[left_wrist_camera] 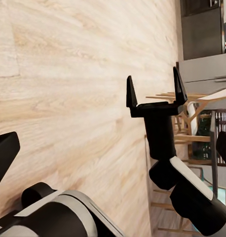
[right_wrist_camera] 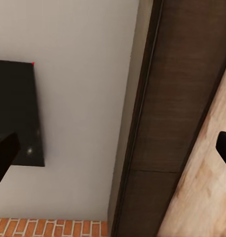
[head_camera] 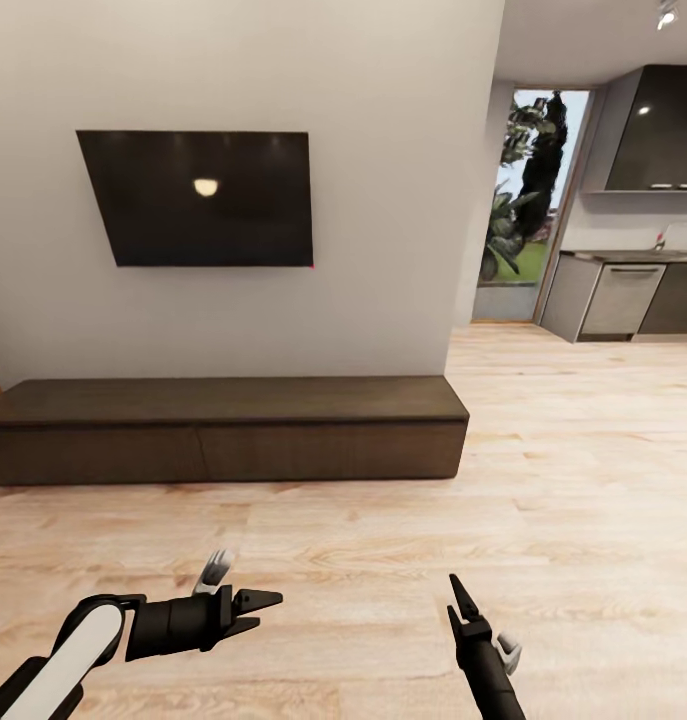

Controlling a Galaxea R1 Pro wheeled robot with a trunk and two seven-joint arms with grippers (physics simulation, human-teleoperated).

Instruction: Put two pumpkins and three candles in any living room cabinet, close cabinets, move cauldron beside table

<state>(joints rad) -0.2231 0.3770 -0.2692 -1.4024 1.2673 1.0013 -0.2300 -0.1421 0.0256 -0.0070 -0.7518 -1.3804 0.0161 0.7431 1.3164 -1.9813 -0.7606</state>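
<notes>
Head view: a long, low dark-brown wood cabinet (head_camera: pixel 223 430) stands on the pale wood-plank floor (head_camera: pixel 383 560) against a light grey wall (head_camera: pixel 383 200), directly below a wall-mounted black flat television screen (head_camera: pixel 198 197). The cabinet has a flat, bare top slab and plain drawer fronts set flush, with one vertical seam near mid-length; all fronts are shut. No lettering, label or brand mark can be read on the cabinet or the screen. At far right, a dark grey kitchen unit (head_camera: pixel 633 295) and a tall window with greenery (head_camera: pixel 528 190).

In the foreground, the left black claw (head_camera: pixel 266 612) points toward the right, its two fingers a little apart and holding nothing. The right black claw (head_camera: pixel 461 603) points toward the cabinet; in the left wrist view this same claw (left_wrist_camera: pixel 155 91) shows its two fingers spread wide, with nothing between them.

Right wrist view: the cabinet (right_wrist_camera: pixel 167 123), the screen (right_wrist_camera: pixel 17 113) and a strip of red brick (right_wrist_camera: pixel 49 228).
</notes>
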